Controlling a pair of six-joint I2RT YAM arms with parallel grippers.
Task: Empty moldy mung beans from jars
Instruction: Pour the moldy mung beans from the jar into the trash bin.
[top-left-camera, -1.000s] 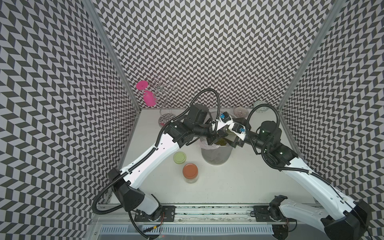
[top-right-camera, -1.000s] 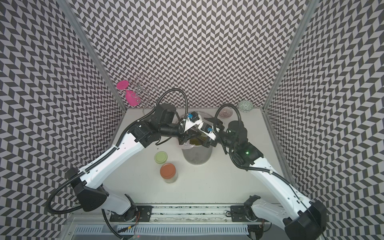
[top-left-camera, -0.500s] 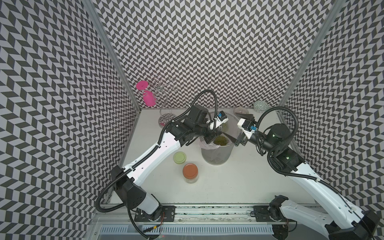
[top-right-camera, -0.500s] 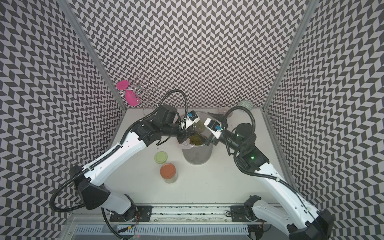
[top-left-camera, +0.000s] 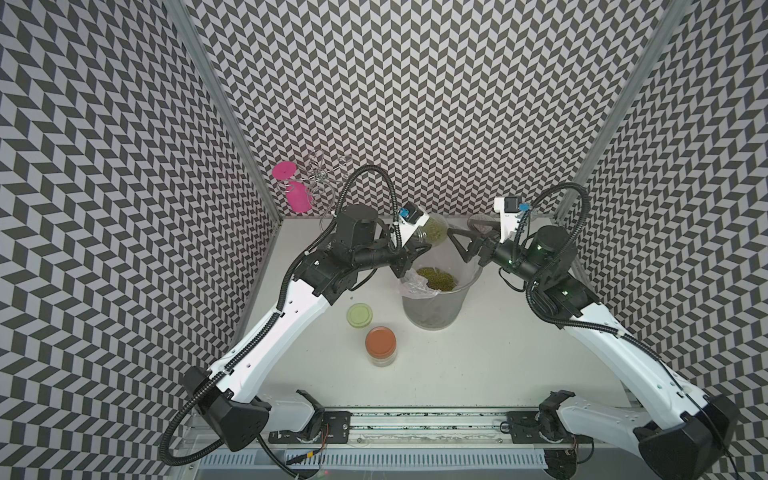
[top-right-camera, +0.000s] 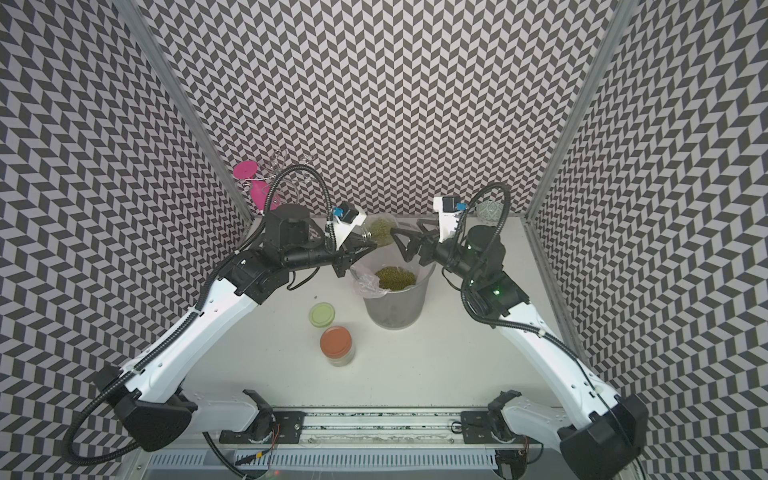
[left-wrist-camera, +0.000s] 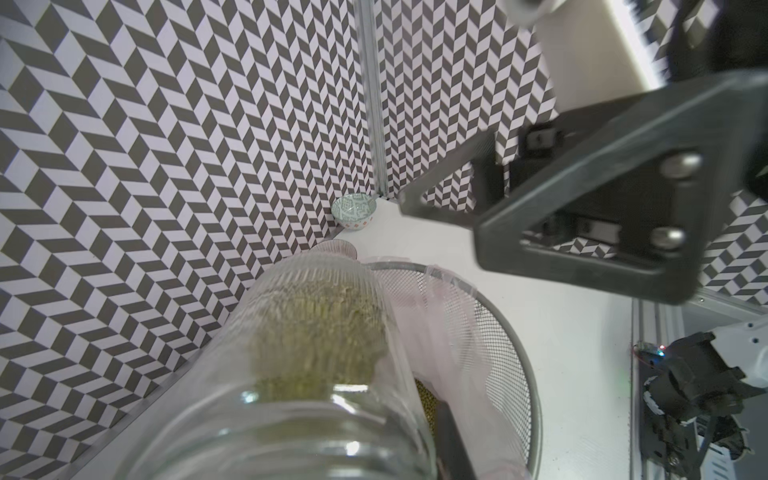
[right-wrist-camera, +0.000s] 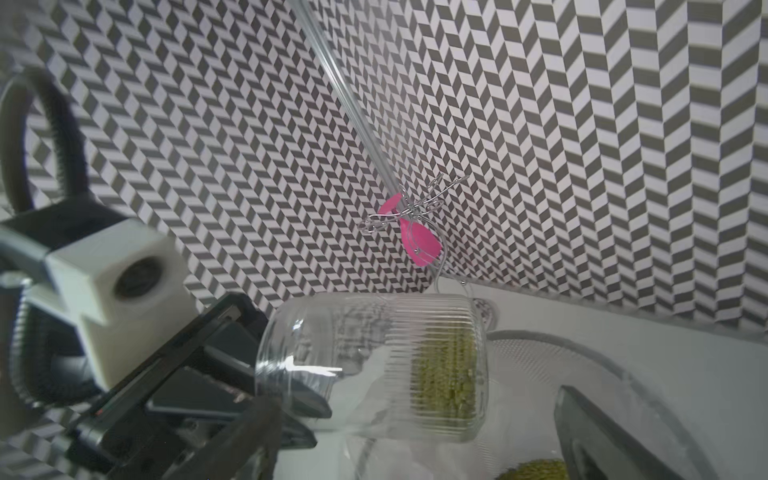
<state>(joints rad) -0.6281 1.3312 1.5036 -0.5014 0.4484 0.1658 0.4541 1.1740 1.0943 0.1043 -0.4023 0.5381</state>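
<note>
L tool (top-left-camera: 415, 244) is clamped on the open jar (top-left-camera: 433, 231) at its neck, about level over the bin (top-left-camera: 432, 311) so spills land inside. Some beans (top-left-camera: 435, 277) are binned; a clump (right-wrist-camera: 442, 365) sticks at the jar base. R tool (top-left-camera: 461, 228) is spread, empty, beside the base, prob. to knock it loose. 2nd jar (top-left-camera: 380, 347) sits lidded on the bench (top-left-camera: 478, 353).

The left gripper (top-left-camera: 420, 240) is clamping the jar (top-left-camera: 435, 227) between its jaws. The right gripper (top-left-camera: 459, 245) is hovering just opposite them, its own jaws spread wide.
</note>
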